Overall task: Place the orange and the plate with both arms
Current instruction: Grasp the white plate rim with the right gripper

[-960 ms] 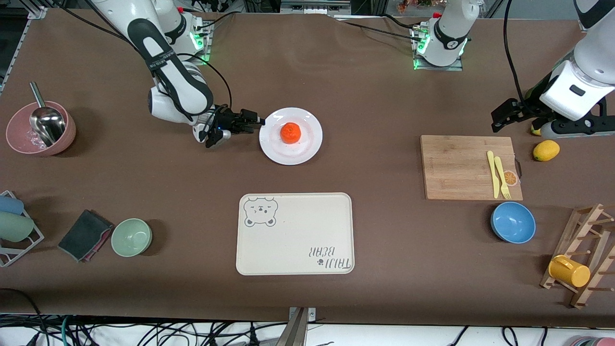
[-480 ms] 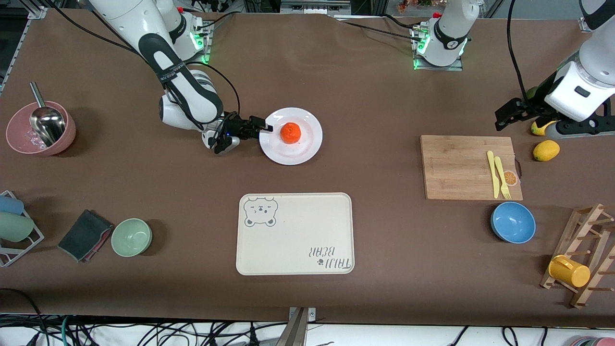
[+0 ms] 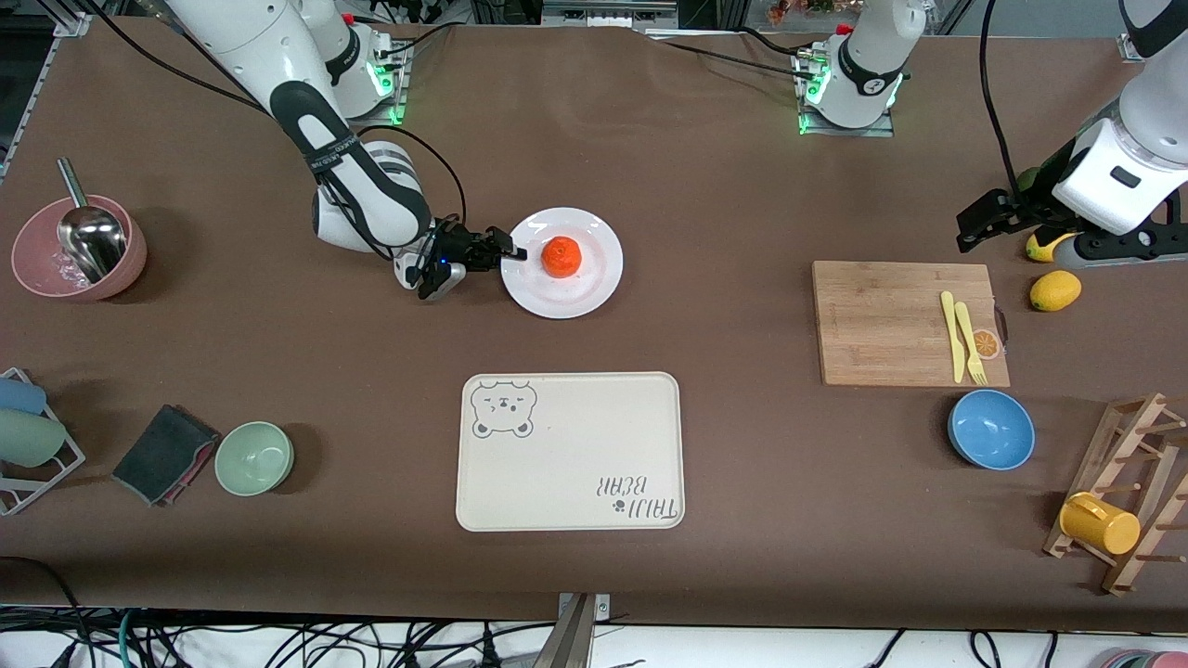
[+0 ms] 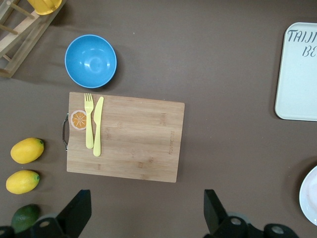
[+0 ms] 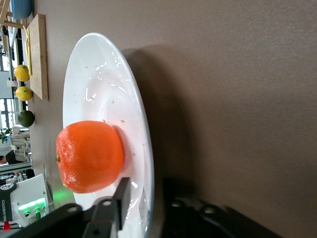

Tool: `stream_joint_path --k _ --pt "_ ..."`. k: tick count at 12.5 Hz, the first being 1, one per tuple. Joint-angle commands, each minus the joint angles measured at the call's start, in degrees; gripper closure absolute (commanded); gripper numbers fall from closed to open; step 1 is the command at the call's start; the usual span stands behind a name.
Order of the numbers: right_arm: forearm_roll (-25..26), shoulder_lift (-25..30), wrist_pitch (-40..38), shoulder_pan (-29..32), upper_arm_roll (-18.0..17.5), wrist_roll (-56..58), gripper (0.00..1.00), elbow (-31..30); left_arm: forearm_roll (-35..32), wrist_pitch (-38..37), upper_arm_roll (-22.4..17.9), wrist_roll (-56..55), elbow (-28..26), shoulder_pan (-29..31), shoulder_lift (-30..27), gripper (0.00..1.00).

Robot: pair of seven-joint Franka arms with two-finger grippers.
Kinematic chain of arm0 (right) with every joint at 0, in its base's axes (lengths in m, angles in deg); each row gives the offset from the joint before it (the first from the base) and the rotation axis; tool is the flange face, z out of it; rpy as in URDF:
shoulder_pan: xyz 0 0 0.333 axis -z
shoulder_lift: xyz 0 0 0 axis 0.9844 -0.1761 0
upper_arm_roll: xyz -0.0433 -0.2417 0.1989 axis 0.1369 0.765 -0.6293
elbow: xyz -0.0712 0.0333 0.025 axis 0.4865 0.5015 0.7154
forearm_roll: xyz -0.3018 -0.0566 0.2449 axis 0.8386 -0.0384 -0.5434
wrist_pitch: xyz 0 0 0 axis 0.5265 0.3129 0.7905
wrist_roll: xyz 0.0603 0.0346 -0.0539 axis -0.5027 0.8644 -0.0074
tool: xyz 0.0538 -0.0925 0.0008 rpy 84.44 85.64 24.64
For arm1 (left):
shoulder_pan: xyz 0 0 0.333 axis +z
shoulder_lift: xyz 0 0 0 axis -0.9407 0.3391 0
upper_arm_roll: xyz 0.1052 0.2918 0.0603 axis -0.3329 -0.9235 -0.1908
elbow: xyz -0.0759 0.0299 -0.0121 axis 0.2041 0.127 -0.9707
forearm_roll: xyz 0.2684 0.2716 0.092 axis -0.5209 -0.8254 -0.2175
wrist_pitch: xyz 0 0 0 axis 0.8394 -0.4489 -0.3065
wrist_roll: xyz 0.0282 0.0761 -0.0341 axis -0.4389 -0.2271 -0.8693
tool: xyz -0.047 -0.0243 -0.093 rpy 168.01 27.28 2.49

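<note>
A cream rectangular tray [image 3: 570,452] nearest the front camera carries a bear drawing and the lettering "TAIJI BEAR" (upside down in the front view, and cut to "TAIJI BE" in the left wrist view). A round orange-slice sticker [image 3: 986,344] marks the wooden cutting board [image 3: 891,320], beside a yellow plastic knife [image 3: 950,334] and fork [image 3: 969,342].

The right gripper [image 3: 512,251] sits at the rim of the white plate [image 3: 594,283], on the side toward the right arm's end of the table. In the right wrist view its fingers [image 5: 121,196] straddle the rim, one above and one below, closed in around the plate's edge. The orange [image 3: 561,256] rests on the plate, near its middle, just clear of the upper finger.

The left gripper [image 3: 965,227] waits in the air near the left arm's end of the table, jaws spread wide and holding nothing. Two lemons [image 4: 27,150] and a dark green fruit [image 4: 22,217] lie on the table next to the board.
</note>
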Motion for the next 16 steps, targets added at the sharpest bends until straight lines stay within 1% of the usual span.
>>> stream_joint_path --k 1,2,3,4,6,7,12,16 --pt "-1.4 -1.3 0.6 -0.1 -0.2 2.5 0.81 1.1 0.4 -0.6 0.0 1.7 -0.4 0.3 -0.7 0.00" --pt "-1.5 -1.3 0.6 0.0 -0.2 3.0 0.87 1.1 0.4 -0.6 0.0 1.7 -0.4 0.3 -0.7 0.00" --pt "-1.5 -1.4 0.6 0.0 -0.2 3.2 0.87 1.1 0.4 -0.6 0.0 1.7 -0.4 0.3 -0.7 0.00" --pt "-1.6 -1.5 0.6 0.1 -0.2 3.7 0.91 1.1 0.4 -0.6 0.0 1.7 -0.4 0.3 -0.7 0.00" --pt "-1.6 -1.5 0.6 0.2 -0.1 4.0 0.93 1.1 0.4 -0.6 0.0 1.7 -0.5 0.4 -0.7 0.00" --pt "-1.6 -1.6 0.5 0.2 -0.1 4.0 0.99 1.1 0.4 -0.6 -0.1 1.7 -0.5 0.4 -0.7 0.00" --pt "-1.7 -1.7 0.4 0.5 0.1 2.4 1.00 1.8 0.4 -0.6 0.0 1.7 -0.5 0.4 -0.7 0.00" --pt "-0.8 -1.6 -0.1 0.7 0.1 -10.8 1.00 5.8 0.4 -0.6 0.0 1.7 -0.4 0.4 -0.7 0.00"
